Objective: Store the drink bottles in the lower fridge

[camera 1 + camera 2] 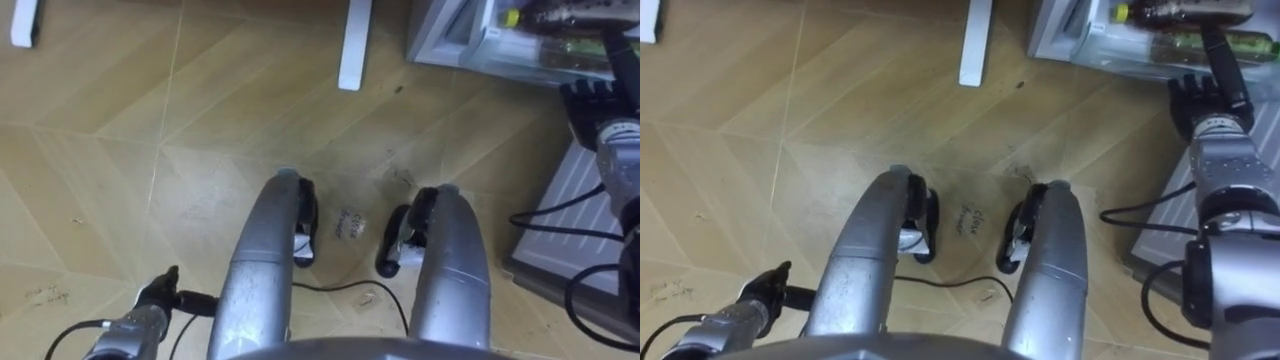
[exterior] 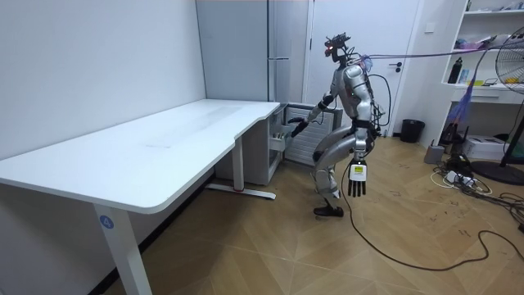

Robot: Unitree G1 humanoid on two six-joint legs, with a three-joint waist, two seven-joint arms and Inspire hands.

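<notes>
Drinks (image 1: pixel 1188 40) lie inside the open lower fridge drawer (image 1: pixel 1080 48), so they are probably already delivered. The right hand (image 1: pixel 1202 98) reaches to the drawer's edge; it clasps nothing. The left hand (image 2: pixel 357 179) hangs relaxed and uncurled, seemingly unneeded.

Right arm stretched forward, right hand (image 1: pixel 1198 100) out front, fingers loosely extended, gripping nothing. Left arm hangs at my side, left hand (image 2: pixel 358 180) low, fingers straight, pointing down. Torso bent forward, knees flexed.
</notes>
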